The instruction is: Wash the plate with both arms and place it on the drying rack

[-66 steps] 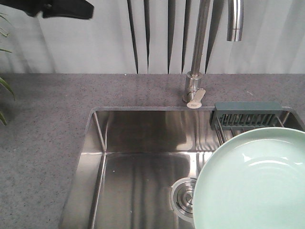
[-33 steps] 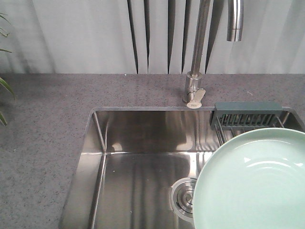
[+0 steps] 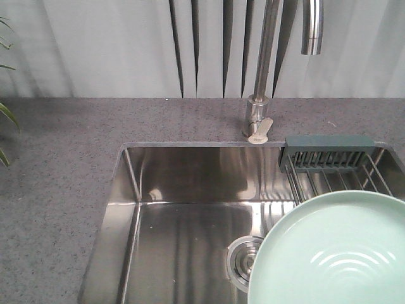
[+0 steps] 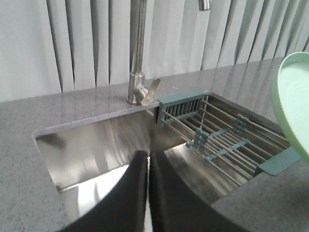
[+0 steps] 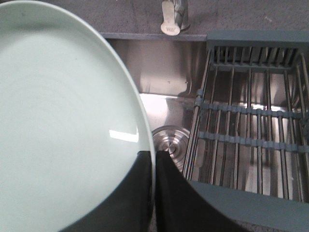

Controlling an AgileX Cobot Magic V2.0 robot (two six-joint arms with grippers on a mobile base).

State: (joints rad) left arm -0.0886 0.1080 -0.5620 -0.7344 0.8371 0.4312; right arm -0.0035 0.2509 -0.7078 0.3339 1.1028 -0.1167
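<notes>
Two hands show: the right hand [image 5: 154, 158] pinches the rim of the plate [image 5: 63, 121], held above the sink [image 3: 183, 177] just beside the drying rack [image 5: 251, 140]; the left hand [image 4: 147, 159], fingers pressed together and empty, hangs over the sink.

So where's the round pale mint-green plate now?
The plate is lower right in the front view, rim gripped by the right gripper, partly hiding the steel drain, beside the metal-rod drying rack.
</notes>
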